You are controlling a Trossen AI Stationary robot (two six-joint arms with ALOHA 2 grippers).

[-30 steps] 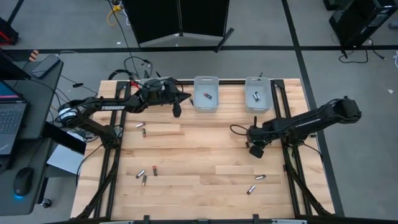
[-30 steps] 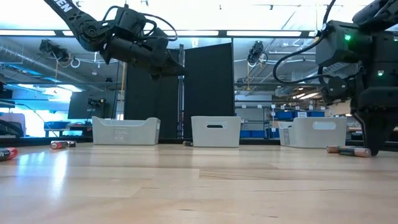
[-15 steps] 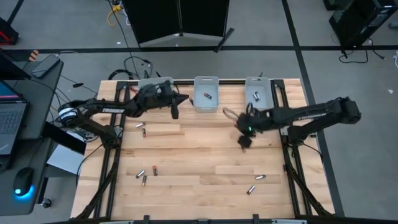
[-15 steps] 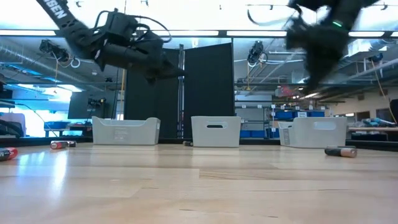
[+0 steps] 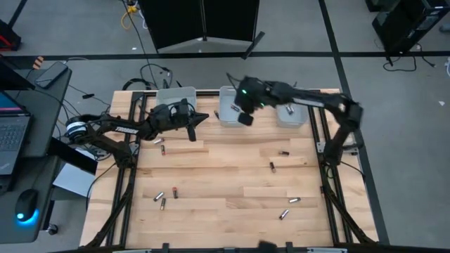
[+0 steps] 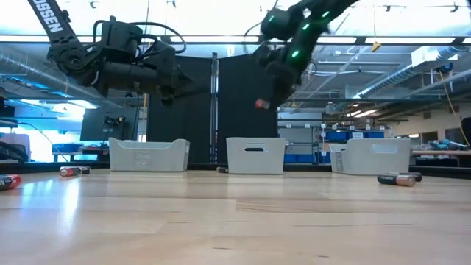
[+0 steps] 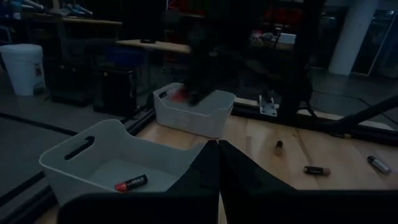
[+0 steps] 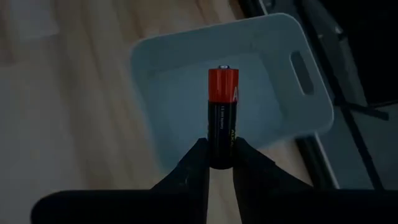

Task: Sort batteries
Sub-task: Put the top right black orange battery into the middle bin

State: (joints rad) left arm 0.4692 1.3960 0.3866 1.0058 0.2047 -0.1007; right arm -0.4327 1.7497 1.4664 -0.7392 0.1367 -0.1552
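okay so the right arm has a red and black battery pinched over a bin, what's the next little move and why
Probably ease the right hand a touch farther over the middle bin, then open it. The red-and-black battery stands pinched between the fingers with the bin's floor showing behind it, and from above the hand sits near the bin's front edge, so a small nudge inward should keep the drop from clipping the rim.

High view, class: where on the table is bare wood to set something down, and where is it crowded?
Free: the table centre, between the batteries at the left and those at the right. Crowded: the back edge, with three bins, the shut left gripper, and the right gripper holding a black-and-red battery over the middle bin.
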